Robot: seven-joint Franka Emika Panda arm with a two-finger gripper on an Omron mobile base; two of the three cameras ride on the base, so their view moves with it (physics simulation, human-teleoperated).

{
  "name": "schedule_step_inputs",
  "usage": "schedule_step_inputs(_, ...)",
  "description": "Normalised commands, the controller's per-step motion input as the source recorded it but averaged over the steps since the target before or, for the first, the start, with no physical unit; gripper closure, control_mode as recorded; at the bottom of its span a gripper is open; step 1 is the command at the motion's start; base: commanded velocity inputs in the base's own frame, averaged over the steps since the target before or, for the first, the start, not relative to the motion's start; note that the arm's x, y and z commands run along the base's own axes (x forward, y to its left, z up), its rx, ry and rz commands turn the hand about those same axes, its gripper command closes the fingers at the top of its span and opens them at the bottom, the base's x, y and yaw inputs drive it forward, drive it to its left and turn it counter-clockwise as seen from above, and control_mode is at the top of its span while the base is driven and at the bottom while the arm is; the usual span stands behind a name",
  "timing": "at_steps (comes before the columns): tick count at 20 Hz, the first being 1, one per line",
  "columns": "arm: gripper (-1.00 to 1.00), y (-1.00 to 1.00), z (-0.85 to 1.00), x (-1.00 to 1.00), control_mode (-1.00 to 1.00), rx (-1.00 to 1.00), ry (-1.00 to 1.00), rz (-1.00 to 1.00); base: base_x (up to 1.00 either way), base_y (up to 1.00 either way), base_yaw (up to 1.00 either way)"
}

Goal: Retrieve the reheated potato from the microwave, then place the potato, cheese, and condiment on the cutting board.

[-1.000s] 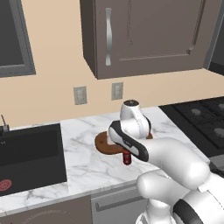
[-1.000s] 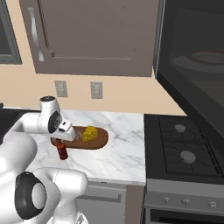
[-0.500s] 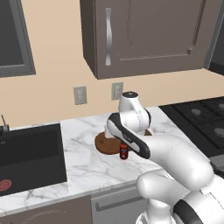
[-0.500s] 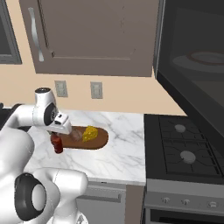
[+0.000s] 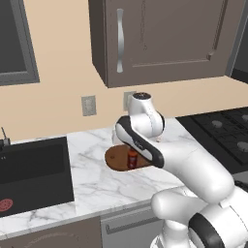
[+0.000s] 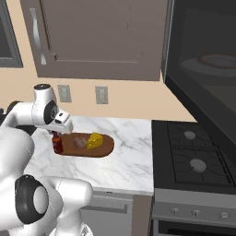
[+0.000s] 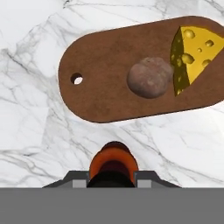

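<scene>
Potato (image 7: 150, 77), a rounded tan-brown lump, lies on the flat oval reddish-brown wooden cutting board (image 7: 105, 87), right beside the yellow wedge of cheese (image 7: 191, 54) pocked with holes; the two look to be touching, with the cheese toward the board's end opposite the small hanging hole. In the right base view the board (image 6: 107, 146) rests on the white marbled countertop (image 6: 131, 163) near its back edge, with the potato (image 6: 80, 142) at its middle and the cheese (image 6: 95, 140) on the side nearer the black stove (image 6: 193, 161). The small dark red condiment bottle (image 6: 57, 144) hangs upright at the board's end away from the stove, its neck clasped between the two dark fingers of the robot's gripper (image 6: 56, 133); in the hand view the bottle (image 7: 112, 164) sits between the fingertips, off the board's long edge, with bare marble below. In the left base view the bottle (image 5: 131, 159) shows over the board (image 5: 118, 159). The dark grey microwave (image 6: 207, 69) is mounted above the stove with its door closed.
</scene>
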Motion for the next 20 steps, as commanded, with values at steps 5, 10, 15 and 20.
schedule_step_inputs(5,1.00,0.03,0.00,0.45,-1.00,0.00,0.00,0.00,0.00,0.00,0.00)
schedule_step_inputs(10,1.00,0.00,0.00,0.32,-1.00,0.00,-0.01,0.00,0.00,0.00,0.00)
schedule_step_inputs(15,1.00,0.04,-0.01,0.24,-1.00,0.00,0.00,0.00,0.00,0.00,0.00)
schedule_step_inputs(20,1.00,0.08,-0.13,0.20,-1.00,0.00,0.00,0.00,0.00,0.00,0.00)
